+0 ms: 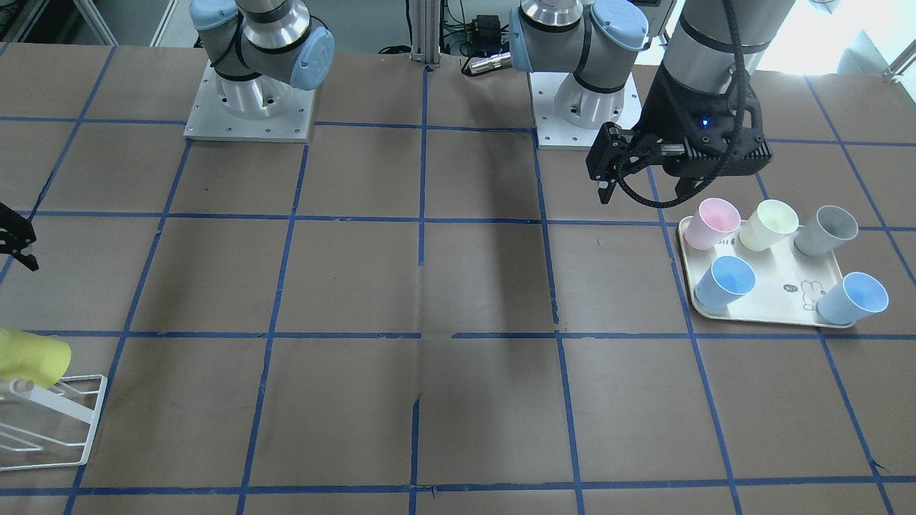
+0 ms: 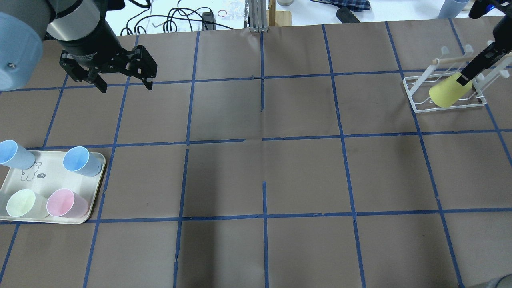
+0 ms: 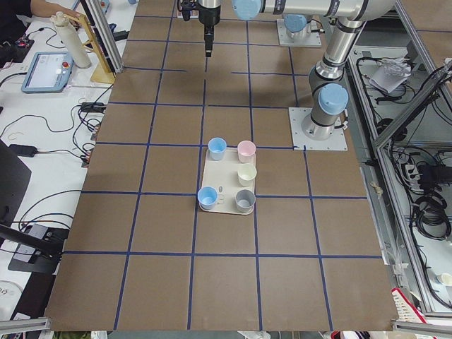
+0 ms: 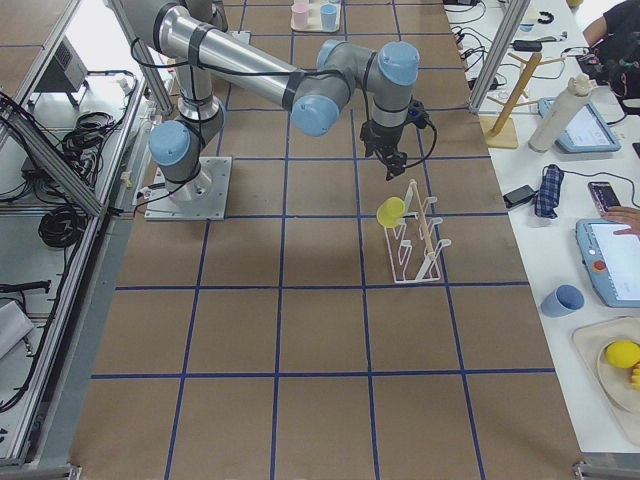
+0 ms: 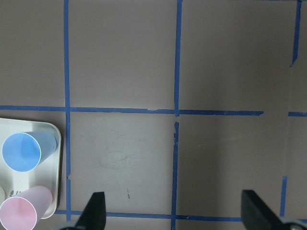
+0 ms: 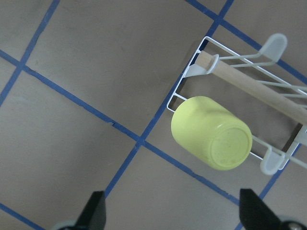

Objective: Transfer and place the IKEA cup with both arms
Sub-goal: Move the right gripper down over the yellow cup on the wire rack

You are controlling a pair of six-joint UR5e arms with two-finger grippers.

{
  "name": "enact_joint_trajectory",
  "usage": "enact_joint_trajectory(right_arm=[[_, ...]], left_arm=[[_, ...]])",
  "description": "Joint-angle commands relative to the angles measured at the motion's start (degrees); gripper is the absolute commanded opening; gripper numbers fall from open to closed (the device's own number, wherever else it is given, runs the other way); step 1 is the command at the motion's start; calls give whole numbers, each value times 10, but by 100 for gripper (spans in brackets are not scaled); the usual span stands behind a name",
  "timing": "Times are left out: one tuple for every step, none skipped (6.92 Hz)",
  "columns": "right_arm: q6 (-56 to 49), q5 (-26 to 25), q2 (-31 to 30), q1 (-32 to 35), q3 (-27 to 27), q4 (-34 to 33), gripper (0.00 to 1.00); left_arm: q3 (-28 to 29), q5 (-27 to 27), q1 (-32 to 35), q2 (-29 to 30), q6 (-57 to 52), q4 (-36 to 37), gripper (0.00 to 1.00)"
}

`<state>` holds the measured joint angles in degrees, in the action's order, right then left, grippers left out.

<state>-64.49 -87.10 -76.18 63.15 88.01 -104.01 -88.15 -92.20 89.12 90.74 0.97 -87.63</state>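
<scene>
With the yellow IKEA cup resting tilted, bottom up, on the white wire rack, I judge the spread, empty right fingers should go down and close on it; the left fingers, also spread and empty, hang near the tray.

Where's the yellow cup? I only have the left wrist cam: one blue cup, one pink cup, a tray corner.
Observer: The lemon-yellow cup hangs base-up and tilted on the white wire rack, at the right arm's end of the table.
Operator: Right arm holding it?
Observer: No. The right claw is open above it, with its fingers clear of the cup.
Operator: What else is on my tray?
Observer: The tray holds five cups. Besides your two, there is a second light blue cup, a pale yellow cup and a grey cup.
</scene>
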Motion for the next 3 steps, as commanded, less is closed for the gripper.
enact_joint_trajectory(right_arm=[[-114,32,43,-28,1,-42,98],[-115,33,58,-28,0,-62,98],[-115,33,74,-28,1,-82,98]], left_arm=[[0,0,0,0,0,0,100],[0,0,0,0,0,0,100],[0,0,0,0,0,0,100]])
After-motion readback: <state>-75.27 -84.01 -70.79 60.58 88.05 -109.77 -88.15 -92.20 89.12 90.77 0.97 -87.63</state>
